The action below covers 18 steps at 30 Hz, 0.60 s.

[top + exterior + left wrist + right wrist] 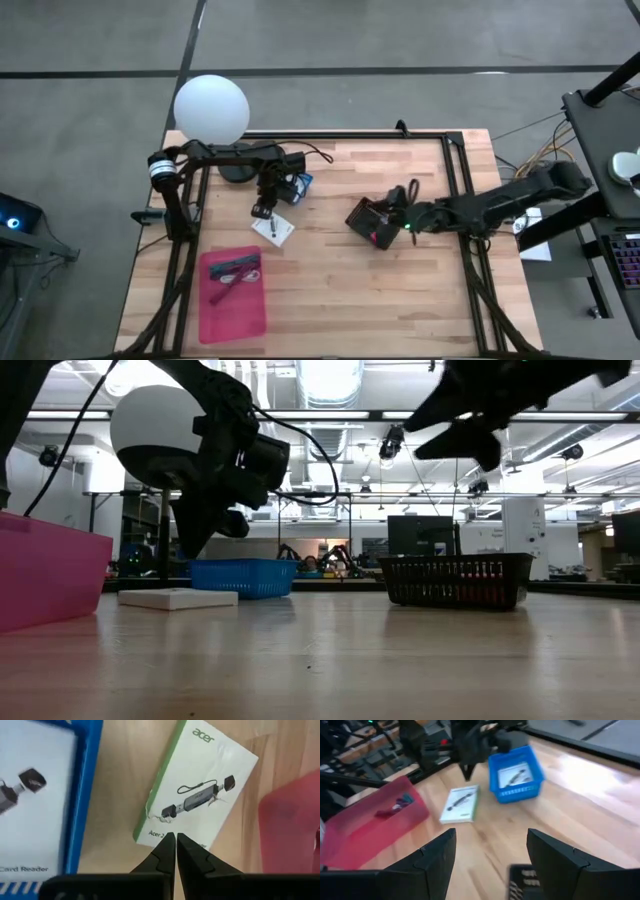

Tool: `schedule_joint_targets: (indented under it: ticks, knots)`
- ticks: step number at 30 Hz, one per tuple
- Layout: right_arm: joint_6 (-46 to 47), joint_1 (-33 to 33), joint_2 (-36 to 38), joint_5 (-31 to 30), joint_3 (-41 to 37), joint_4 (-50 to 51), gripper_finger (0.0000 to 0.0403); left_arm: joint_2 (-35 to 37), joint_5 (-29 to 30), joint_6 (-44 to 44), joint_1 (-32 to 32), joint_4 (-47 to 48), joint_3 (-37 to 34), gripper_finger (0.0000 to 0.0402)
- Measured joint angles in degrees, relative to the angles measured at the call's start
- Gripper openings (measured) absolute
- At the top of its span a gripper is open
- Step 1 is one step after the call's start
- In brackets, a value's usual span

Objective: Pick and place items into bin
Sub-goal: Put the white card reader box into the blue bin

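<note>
Bright ceiling strips [330, 380] glare overhead, my right claw's [492, 852] view smears with motion blur, shadows soft.

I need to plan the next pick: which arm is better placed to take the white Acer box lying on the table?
The left. Its gripper hangs directly over the white Acer box, fingers together. The right gripper is open but sits over the black basket, well away from the box.
</note>
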State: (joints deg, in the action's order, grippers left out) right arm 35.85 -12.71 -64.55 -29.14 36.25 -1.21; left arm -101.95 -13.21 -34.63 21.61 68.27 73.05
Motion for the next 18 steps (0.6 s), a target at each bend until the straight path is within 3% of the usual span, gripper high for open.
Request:
schedule_joint_targets:
  ticks: [11,18]
  knots:
    - [-8.94,2.37,-23.94,2.84,1.59,-34.71,0.0228,0.09,-0.85,10.99,0.34,4.23,-0.75,0.0000]
    - [-24.49,2.21,-35.77,9.76,12.15,-35.36,0.0228,0.09,-0.85,22.65,1.33,4.37,-2.89,0.0000]
